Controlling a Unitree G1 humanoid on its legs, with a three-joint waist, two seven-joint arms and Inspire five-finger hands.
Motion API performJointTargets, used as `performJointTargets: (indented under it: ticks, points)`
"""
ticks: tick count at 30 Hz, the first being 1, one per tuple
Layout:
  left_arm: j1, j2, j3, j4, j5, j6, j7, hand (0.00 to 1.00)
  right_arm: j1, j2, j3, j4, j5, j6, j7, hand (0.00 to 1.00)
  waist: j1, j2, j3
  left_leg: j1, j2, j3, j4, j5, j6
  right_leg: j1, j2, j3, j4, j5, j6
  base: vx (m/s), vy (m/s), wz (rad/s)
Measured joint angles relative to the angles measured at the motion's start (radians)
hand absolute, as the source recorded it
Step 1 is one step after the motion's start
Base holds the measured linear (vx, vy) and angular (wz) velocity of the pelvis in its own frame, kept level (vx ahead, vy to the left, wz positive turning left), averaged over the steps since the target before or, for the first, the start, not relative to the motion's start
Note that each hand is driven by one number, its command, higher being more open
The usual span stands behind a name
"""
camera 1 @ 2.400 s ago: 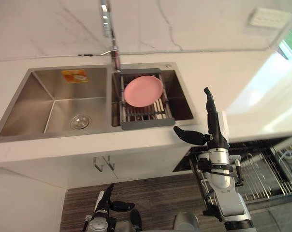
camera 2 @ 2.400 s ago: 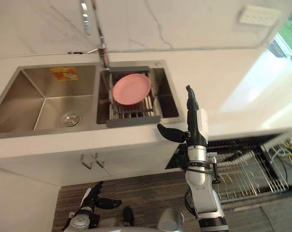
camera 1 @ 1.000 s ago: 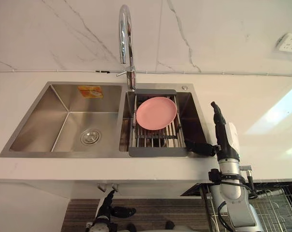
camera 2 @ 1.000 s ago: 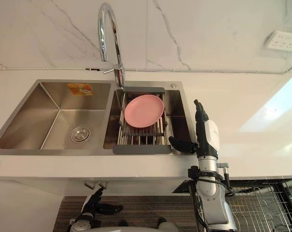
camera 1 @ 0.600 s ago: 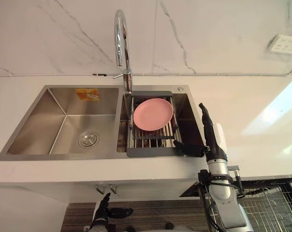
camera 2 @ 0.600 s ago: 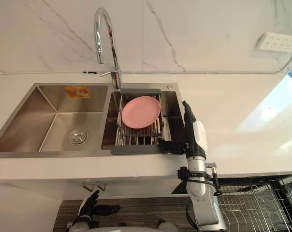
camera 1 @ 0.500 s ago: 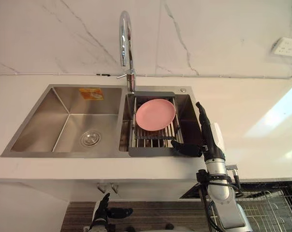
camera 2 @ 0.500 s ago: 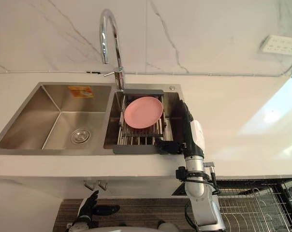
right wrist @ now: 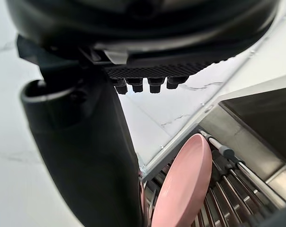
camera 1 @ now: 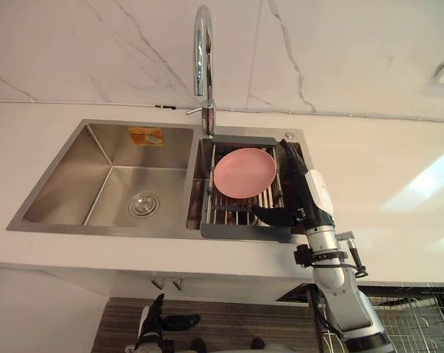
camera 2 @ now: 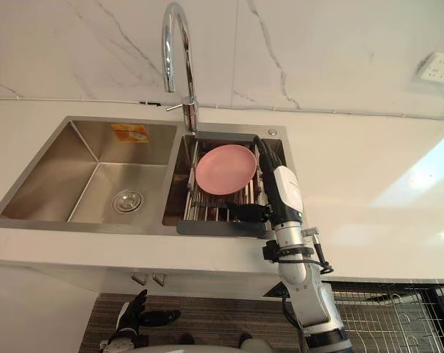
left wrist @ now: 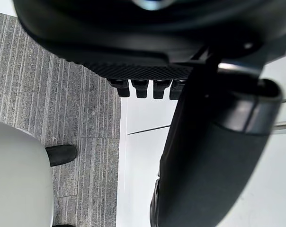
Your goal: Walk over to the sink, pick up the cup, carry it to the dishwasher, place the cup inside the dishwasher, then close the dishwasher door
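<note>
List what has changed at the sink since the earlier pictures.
The right hand, open, moved left from above the counter to over the rack, beside the pink plate; it took hold of nothing. The plate stayed on the rack; the left hand stayed low.

sink: brushed steel, satin | tap: polished chrome, glossy | plate: pink, smooth, matt | table: plain white stone, glossy

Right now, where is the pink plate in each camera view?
Left eye view: pink plate at centre, on the dish rack.
Right eye view: centre, same dish rack.
Right wrist view: beside the right robot hand thumb, edge-on.
Shared landmark: the dish rack under it.
</note>
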Motion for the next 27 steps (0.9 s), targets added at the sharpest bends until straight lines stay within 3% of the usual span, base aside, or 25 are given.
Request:
performJointTargets:
  ticks: [14, 27]
  points:
    - [-0.002, 0.000, -0.002, -0.035, 0.000, -0.011, 0.000, 1.00, -0.122, -0.102, 0.019, 0.167, -0.153, 0.026, -0.009, 1.00, 0.019, 0.001, 0.033, -0.043, -0.003, -0.012, 0.025, 0.001, 0.000, -0.027, -0.005, -0.007, 0.008, -0.002, 0.001, -0.01, -0.008, 0.02]
    - [-0.002, -0.003, -0.011, -0.045, 0.000, -0.016, 0.002, 1.00, -0.201, -0.109, 0.017, 0.232, -0.227, 0.075, -0.054, 1.00, 0.023, 0.014, 0.044, -0.075, -0.009, -0.027, 0.037, 0.002, 0.003, -0.063, -0.013, -0.017, 0.040, -0.014, 0.001, -0.04, -0.012, 0.03]
